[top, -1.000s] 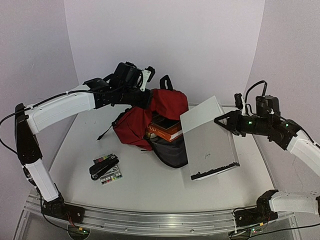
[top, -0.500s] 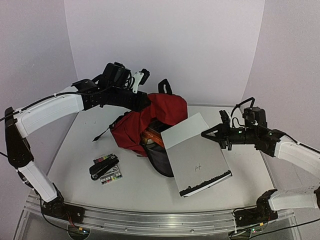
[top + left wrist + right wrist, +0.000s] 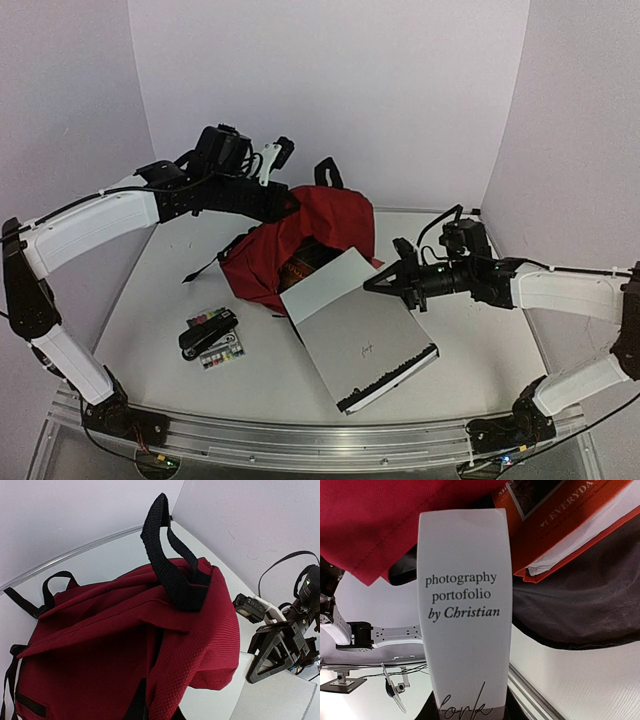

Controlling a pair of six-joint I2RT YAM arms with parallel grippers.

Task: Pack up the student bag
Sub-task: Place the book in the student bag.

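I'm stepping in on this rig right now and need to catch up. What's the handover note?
Left gripper: shut on the student bag, lifting its top flap so the mouth is open.
Right gripper: shut on the white photography portfolio, whose upper edge is at the bag mouth with the rest outside.
Done: orange book is inside the bag.
Left: slide the portfolio in. The black stapler and the small multicoloured item lie on the table, likely to be packed next.
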